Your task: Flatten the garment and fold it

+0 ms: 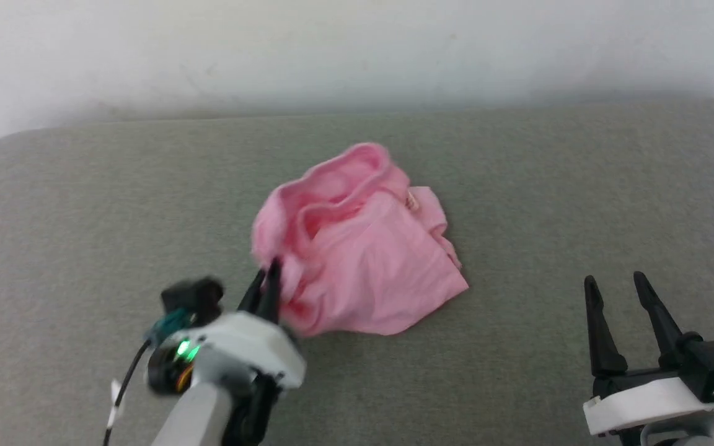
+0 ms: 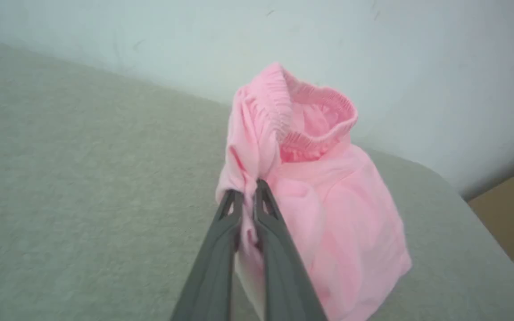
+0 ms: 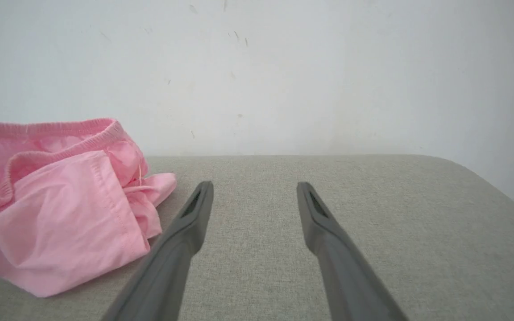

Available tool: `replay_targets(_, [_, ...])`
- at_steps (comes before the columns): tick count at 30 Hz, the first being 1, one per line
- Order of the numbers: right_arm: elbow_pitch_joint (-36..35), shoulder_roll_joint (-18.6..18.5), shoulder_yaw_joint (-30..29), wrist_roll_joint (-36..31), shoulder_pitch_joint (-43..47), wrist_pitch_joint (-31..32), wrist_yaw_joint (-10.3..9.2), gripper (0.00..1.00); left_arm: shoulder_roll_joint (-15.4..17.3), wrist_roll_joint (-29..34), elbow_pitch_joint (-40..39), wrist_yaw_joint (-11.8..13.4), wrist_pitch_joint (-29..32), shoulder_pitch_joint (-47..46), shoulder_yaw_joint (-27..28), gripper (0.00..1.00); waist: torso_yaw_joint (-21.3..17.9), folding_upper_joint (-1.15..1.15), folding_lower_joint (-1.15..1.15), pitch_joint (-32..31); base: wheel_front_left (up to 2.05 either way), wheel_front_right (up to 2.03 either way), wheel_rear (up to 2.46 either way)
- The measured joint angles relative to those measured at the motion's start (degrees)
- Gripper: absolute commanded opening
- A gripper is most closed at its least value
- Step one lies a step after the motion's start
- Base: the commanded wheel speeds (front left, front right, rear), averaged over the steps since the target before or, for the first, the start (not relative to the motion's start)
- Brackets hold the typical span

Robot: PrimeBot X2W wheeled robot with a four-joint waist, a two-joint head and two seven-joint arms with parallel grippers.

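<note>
The light pink shorts lie crumpled in a heap in the middle of the grey fabric surface, gathered waistband bunched open toward the back. A small white label shows near the heap's right side. My left gripper is shut on a fold at the heap's left front edge, the cloth pinched between its fingers. My right gripper stands open at the lower right, well clear of the shorts, nothing between its fingers.
A white wall rises right behind the surface's back edge. The surface has rounded corners at far left and far right. Bare grey fabric stretches on both sides of the heap. A tan floor strip shows past the surface's edge.
</note>
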Motion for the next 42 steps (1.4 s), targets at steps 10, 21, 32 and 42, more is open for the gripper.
replay_targets(10, [0.87, 0.01, 0.66, -1.38, 1.09, 0.0, 0.0, 1.0, 0.89, -0.88, 8.89, 0.56, -6.46, 6.96, 1.78, 1.0, 6.21, 0.0, 0.0, -2.79, 0.0, 0.0, 0.0])
replay_targets(21, [1.35, -2.16, 13.47, -0.91, -2.47, 11.33, 0.01, 1.0, 9.2, 21.84, -4.48, 0.2, -12.81, 6.99, -0.04, 1.0, 11.22, 0.0, 0.0, -5.83, 0.0, 0.0, 0.0])
replay_targets(32, [12.63, -8.56, 21.31, 5.25, -16.97, 36.73, 0.01, 1.0, 7.62, 26.21, -7.45, 0.24, -12.8, 12.26, -0.38, 1.0, 16.37, 0.0, 0.01, -5.14, 0.0, 0.0, 0.0])
replay_targets(42, [16.37, -10.16, 23.84, 8.53, -20.98, 42.45, 0.0, 0.0, 4.38, 26.3, -6.08, -1.1, -12.8, 12.18, 0.81, 1.0, 18.95, 0.0, 0.01, -1.93, 0.0, 0.0, 0.0])
